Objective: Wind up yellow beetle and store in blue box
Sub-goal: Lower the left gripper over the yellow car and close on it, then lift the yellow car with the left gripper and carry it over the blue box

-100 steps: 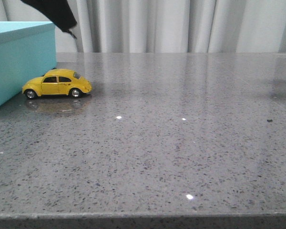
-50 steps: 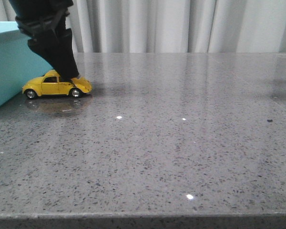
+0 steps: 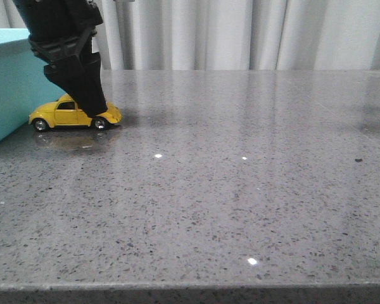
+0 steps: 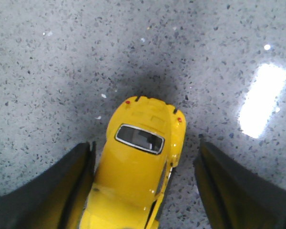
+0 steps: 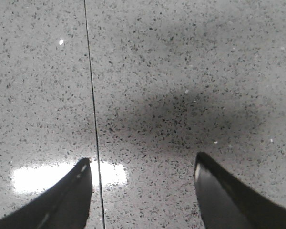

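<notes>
**One Beetle, One Box, Two Grippers**

One yellow beetle (image 3: 73, 113) is sitting on its wheels at the left of the front view, on the speckled grey table (image 3: 240, 190), just beside the one blue box (image 3: 9, 82) that is filling the upper left corner. No brand, label or lettering is showing legibly on the car or the box.

The left gripper (image 3: 92, 107) is reaching down from the upper left of the front view and covering the car's rear half. In the left wrist view the left gripper (image 4: 145, 186) is standing spread apart, one finger (image 4: 62, 191) lying close along the car's side and the other (image 4: 233, 186) staying apart from it, with the yellow beetle (image 4: 138, 167) lying between them, its rear window and two small red tail lights facing the top of the frame.

The right gripper (image 5: 143, 191) is hanging released over bare table (image 5: 181, 71), two dark fingers showing at the bottom of the right wrist view, with one thin dark seam (image 5: 90, 95) running down the left of that frame.
</notes>
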Robot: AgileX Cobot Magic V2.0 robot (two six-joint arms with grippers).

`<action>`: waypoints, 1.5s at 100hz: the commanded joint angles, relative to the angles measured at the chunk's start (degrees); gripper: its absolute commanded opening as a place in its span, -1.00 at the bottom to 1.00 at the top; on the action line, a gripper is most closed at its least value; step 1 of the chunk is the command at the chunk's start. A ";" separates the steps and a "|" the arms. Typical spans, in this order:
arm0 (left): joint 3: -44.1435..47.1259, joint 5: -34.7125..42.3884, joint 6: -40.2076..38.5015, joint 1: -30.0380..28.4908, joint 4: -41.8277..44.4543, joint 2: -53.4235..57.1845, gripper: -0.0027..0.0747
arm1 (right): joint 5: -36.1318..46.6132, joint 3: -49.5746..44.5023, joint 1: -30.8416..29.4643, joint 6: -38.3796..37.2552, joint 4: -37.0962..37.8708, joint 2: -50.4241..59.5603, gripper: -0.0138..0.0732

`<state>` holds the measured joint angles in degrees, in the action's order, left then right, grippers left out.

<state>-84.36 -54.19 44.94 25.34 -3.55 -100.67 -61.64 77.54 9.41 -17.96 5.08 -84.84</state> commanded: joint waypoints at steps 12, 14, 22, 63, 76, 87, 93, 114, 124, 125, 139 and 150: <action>-1.55 2.88 -0.14 0.18 1.87 2.31 0.19 | 1.57 1.31 -0.09 0.63 0.61 2.38 0.39; -1.55 3.00 -0.14 0.18 1.87 2.33 0.19 | 1.57 1.31 -0.09 0.63 0.61 2.38 0.39; -1.55 3.01 -0.14 0.18 1.87 2.19 0.19 | 1.57 1.31 -0.09 0.63 0.61 2.38 0.39; -1.55 2.39 -0.24 0.18 1.97 0.70 0.12 | 1.44 1.31 -0.09 0.62 0.61 2.38 0.39; -1.90 2.18 -0.24 0.18 2.57 0.70 -0.12 | 1.44 1.31 -0.09 0.62 0.61 2.38 0.39; -2.47 1.63 -0.24 0.18 2.94 0.70 -0.34 | 1.44 1.31 -0.09 0.62 0.61 2.38 0.39; -3.34 1.00 -0.24 0.18 2.94 0.70 -0.45 | 1.44 1.31 -0.09 0.62 0.61 2.38 0.39; -8.45 -2.69 -0.35 0.18 2.94 0.70 -0.61 | 1.44 1.31 -0.09 0.62 0.61 2.38 0.39; -12.42 -4.72 -1.93 0.18 2.94 0.80 -0.61 | 1.44 1.31 -0.09 0.62 0.61 2.38 0.39; -13.10 -4.82 -2.33 0.18 2.94 0.80 -0.61 | 1.44 1.31 -0.09 0.62 0.61 2.38 0.39; -19.88 -5.72 -8.30 0.04 3.10 0.91 -0.61 | 1.37 1.31 -0.09 0.62 0.61 2.38 0.39; -24.77 -5.98 -13.18 -0.45 4.68 1.39 -0.61 | 1.31 1.31 -0.09 0.62 0.61 2.38 0.39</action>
<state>-104.31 -61.98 36.15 25.34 0.00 -102.53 -61.68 77.54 9.41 -17.92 5.08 -84.84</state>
